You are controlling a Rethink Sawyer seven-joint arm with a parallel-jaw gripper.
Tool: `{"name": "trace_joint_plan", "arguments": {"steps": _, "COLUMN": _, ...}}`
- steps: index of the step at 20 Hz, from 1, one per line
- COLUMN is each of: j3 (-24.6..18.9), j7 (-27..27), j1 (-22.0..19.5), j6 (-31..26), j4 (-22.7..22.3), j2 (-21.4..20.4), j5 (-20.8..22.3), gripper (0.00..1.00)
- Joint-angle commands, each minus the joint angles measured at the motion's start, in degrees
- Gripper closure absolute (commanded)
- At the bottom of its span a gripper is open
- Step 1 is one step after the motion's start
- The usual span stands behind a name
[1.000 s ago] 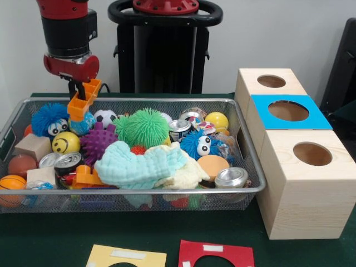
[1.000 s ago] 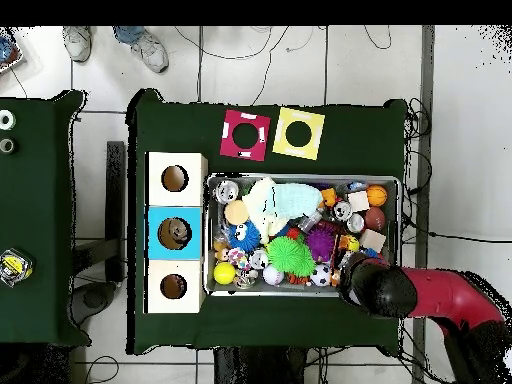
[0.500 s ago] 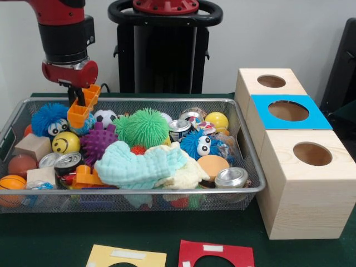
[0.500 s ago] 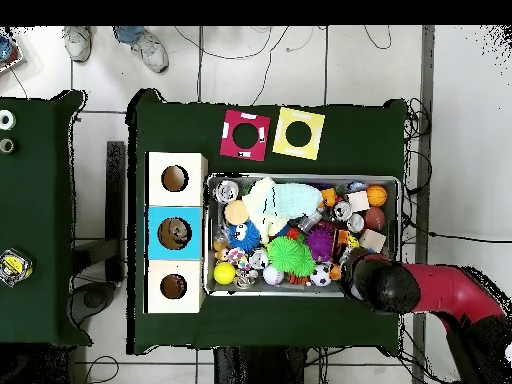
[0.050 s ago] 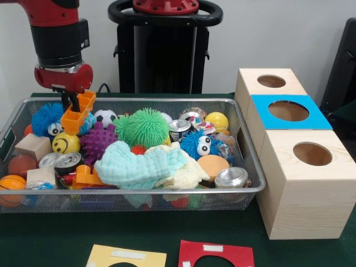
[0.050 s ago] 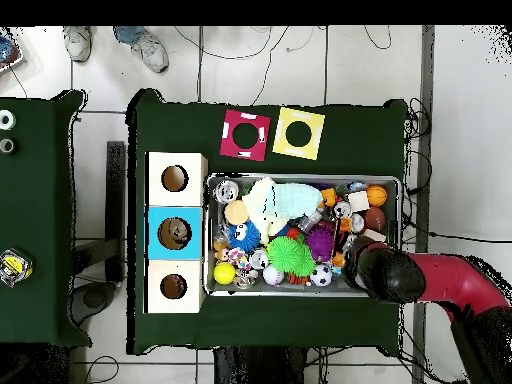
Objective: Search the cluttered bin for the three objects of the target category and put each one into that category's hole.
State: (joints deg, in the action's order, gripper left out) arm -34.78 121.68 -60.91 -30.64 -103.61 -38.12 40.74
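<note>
My gripper is shut on an orange plastic block and holds it just above the far left corner of the wire bin, over a blue fuzzy ball. A second orange block lies near the bin's front left. Balls, cans, wooden cubes and a pale cloth crowd the bin. To its right stand three wooden boxes with holes, the middle hole framed by a blue card. In the overhead view the arm's head hides the gripper at the bin's right end.
A red card and a yellow card with holes lie on the green cloth before the bin. A black stand rises behind it. A person's shoes show at the overhead view's top edge.
The gripper has drifted left with the orange block, toward the bin's far left corner. The bin's contents have not shifted.
</note>
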Motion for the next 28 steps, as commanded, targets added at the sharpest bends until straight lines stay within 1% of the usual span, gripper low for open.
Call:
{"name": "trace_joint_plan", "arguments": {"steps": 1, "j3": -5.3, "j7": -23.5, "j1": -1.6, "j6": -8.7, "j4": 7.1, "j2": 2.1, "j5": 2.7, "gripper": 1.00}}
{"name": "trace_joint_plan", "arguments": {"steps": 4, "j3": -5.7, "j7": -26.1, "j1": -2.2, "j6": -10.5, "j4": 8.4, "j2": 2.0, "j5": 2.4, "gripper": 1.00}}
{"name": "trace_joint_plan", "arguments": {"steps": 8, "j3": -6.1, "j7": -28.5, "j1": -3.0, "j6": -11.3, "j4": 9.6, "j2": 2.9, "j5": 1.9, "gripper": 1.00}}
{"name": "trace_joint_plan", "arguments": {"steps": 13, "j3": -5.6, "j7": -28.1, "j1": -2.8, "j6": -10.0, "j4": 9.5, "j2": 3.4, "j5": 2.5, "gripper": 1.00}}
{"name": "trace_joint_plan", "arguments": {"steps": 14, "j3": -4.8, "j7": -26.6, "j1": -2.6, "j6": -9.1, "j4": 9.1, "j2": 3.1, "j5": 2.3, "gripper": 0.00}}
{"name": "trace_joint_plan", "arguments": {"steps": 17, "j3": -5.1, "j7": -27.0, "j1": -2.2, "j6": -9.1, "j4": 9.5, "j2": 3.4, "j5": 2.3, "gripper": 0.00}}
{"name": "trace_joint_plan", "arguments": {"steps": 21, "j3": -3.6, "j7": -21.3, "j1": -1.4, "j6": -7.5, "j4": 6.1, "j2": 0.3, "j5": 1.2, "gripper": 0.00}}
{"name": "trace_joint_plan", "arguments": {"steps": 23, "j3": -3.3, "j7": -20.1, "j1": -0.6, "j6": -8.4, "j4": 5.6, "j2": -0.9, "j5": 0.4, "gripper": 0.00}}
{"name": "trace_joint_plan", "arguments": {"steps": 28, "j3": -3.3, "j7": -19.3, "j1": 0.4, "j6": -10.3, "j4": 4.5, "j2": -3.1, "j5": -1.2, "gripper": 0.00}}
